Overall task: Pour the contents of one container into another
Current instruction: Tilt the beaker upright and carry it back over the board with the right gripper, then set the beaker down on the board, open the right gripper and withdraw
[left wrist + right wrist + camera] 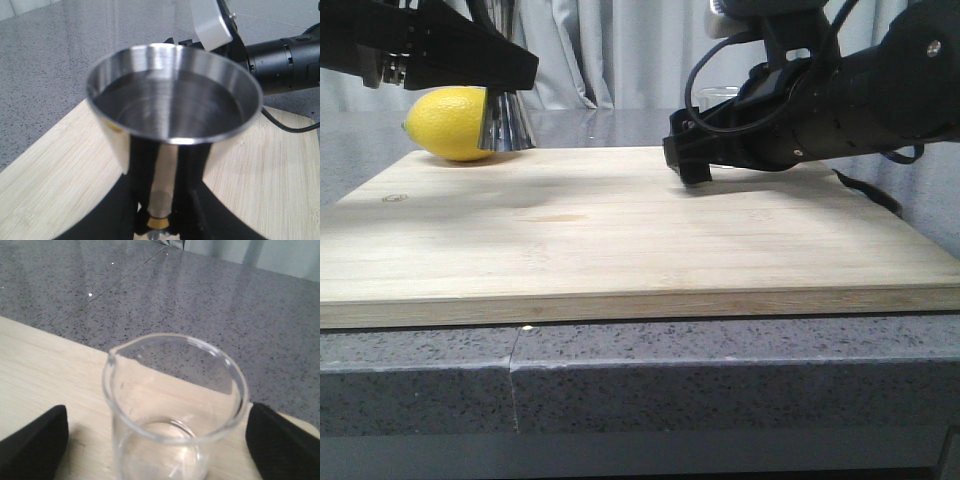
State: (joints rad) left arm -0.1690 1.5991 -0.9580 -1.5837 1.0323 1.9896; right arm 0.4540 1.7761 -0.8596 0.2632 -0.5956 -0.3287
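Note:
The steel jigger (172,100) is held upright in the air above the back left of the wooden board (620,230). My left gripper (168,175) is shut on its narrow gold-tinted waist. In the front view only the jigger's lower cone (506,124) shows under the left gripper (495,68). The clear glass beaker (172,405) stands upright on the board, looks empty, and sits between the open fingers of my right gripper (157,440). One finger (35,440) is clearly apart from the glass. In the front view the right gripper (692,162) is low at the board's back right, and it hides most of the beaker.
A yellow lemon (445,122) lies on the board's back left, right beside the jigger. The board rests on a grey speckled counter (720,370). A black cable (870,190) trails off the right arm. Curtains hang behind.

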